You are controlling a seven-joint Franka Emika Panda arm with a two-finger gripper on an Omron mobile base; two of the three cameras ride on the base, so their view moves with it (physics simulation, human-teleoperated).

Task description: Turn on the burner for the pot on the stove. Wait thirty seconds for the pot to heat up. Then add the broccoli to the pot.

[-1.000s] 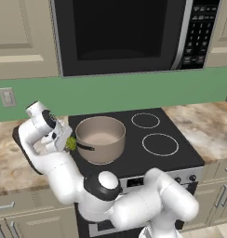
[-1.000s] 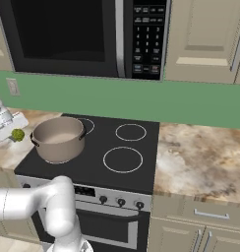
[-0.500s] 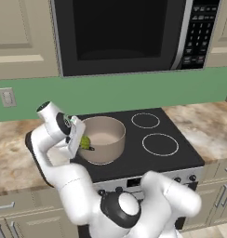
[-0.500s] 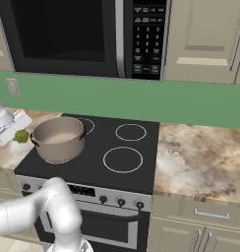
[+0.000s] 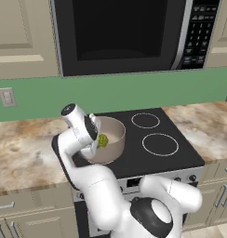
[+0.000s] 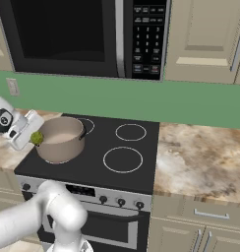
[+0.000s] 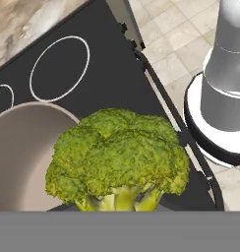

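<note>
Since half a second ago your gripper (image 5: 99, 142) has carried the broccoli (image 5: 103, 140) further in toward the pot (image 5: 107, 139); a second ago it was still out beside the pot's left wall. In the left base view the floret now sits against the pot's opening, just inside the near-left rim. In the right base view the broccoli (image 6: 37, 138) shows at the pot's (image 6: 60, 139) left rim, so you cannot be sure from either camera whether it is fully over the opening or straddling the rim.

The gripper is pinching the broccoli: the floret hangs at the end of the hand, above the pot's rim, touching nothing else. In the hand view the broccoli (image 7: 117, 160) is large and close, its pale stem at the bottom where the fingertips would be, though they are hidden behind it. The pot's tan inside (image 7: 23, 157) lies to the left of the floret there.

The pot stands on the stove (image 5: 148, 158), on the front-left ring of the black glass top. Two white rings (image 5: 160, 143) to the right of the pot are bare. The knobs (image 6: 121, 202) sit along the silver front panel below the pot. The microwave (image 6: 82, 34) hangs on the wall above the pot.
</note>
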